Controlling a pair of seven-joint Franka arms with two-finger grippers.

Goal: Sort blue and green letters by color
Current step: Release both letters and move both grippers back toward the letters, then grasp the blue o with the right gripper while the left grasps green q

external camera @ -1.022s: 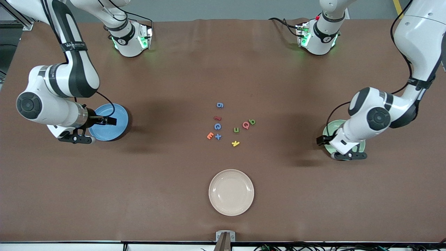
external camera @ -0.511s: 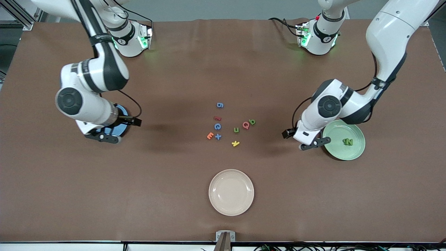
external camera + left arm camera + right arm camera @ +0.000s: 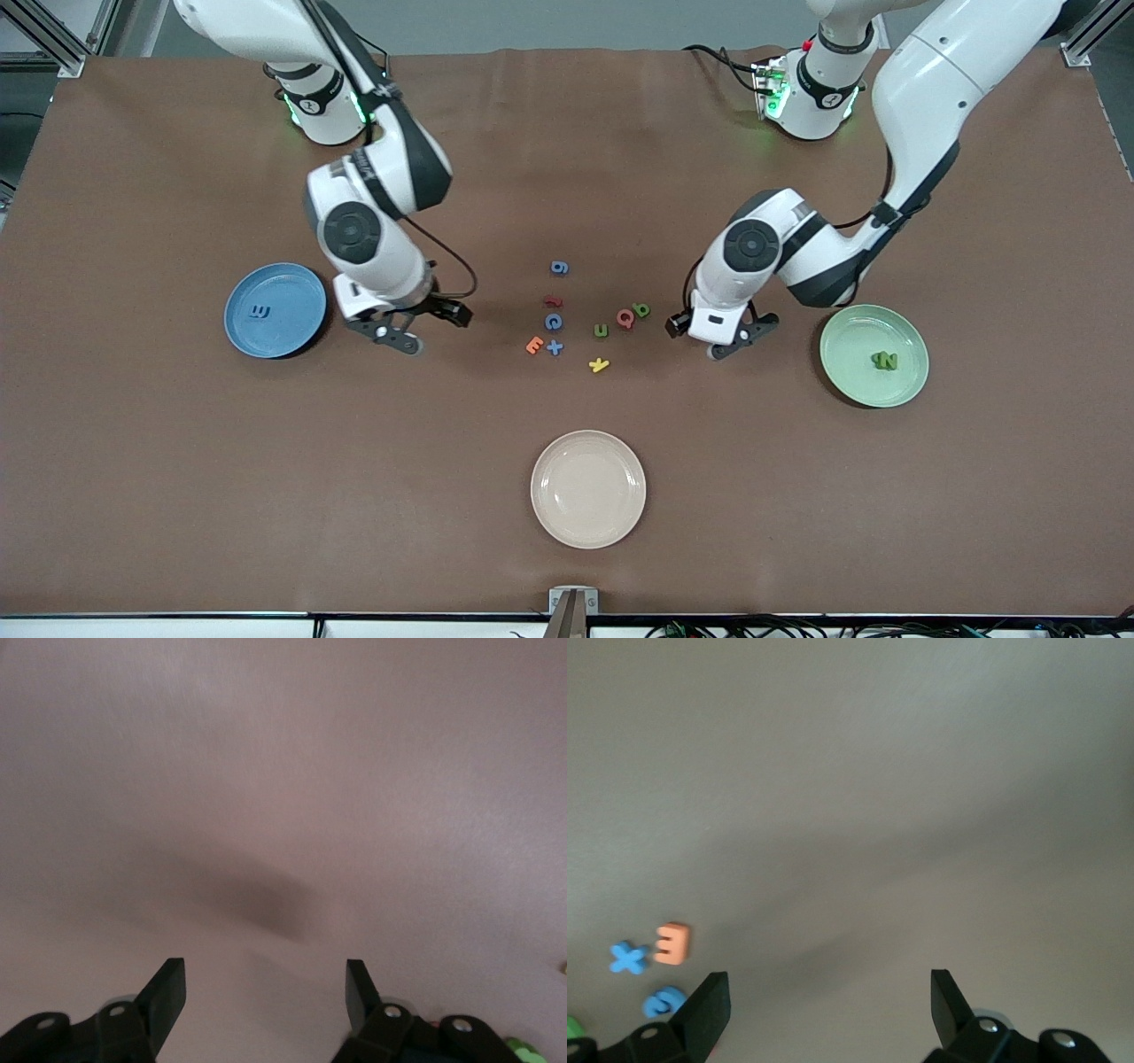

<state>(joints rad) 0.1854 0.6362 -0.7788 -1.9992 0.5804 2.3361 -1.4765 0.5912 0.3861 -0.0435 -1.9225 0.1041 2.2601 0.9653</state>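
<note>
Both empty, jaws apart: left gripper [image 3: 742, 339] just beside green b [image 3: 641, 310], right gripper [image 3: 400, 335] farther off from blue C [image 3: 553, 322].

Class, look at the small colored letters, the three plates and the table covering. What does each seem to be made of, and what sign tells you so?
Letters, such as the blue C and green u: probably foam or soft plastic; thick, matte, saturated color.
Blue plate, green plate and cream plate: likely plastic or glazed ceramic; smooth with a faint sheen, raised rims.
Table covering: brown, matte, looks like paper or fabric; slight creases.
</note>
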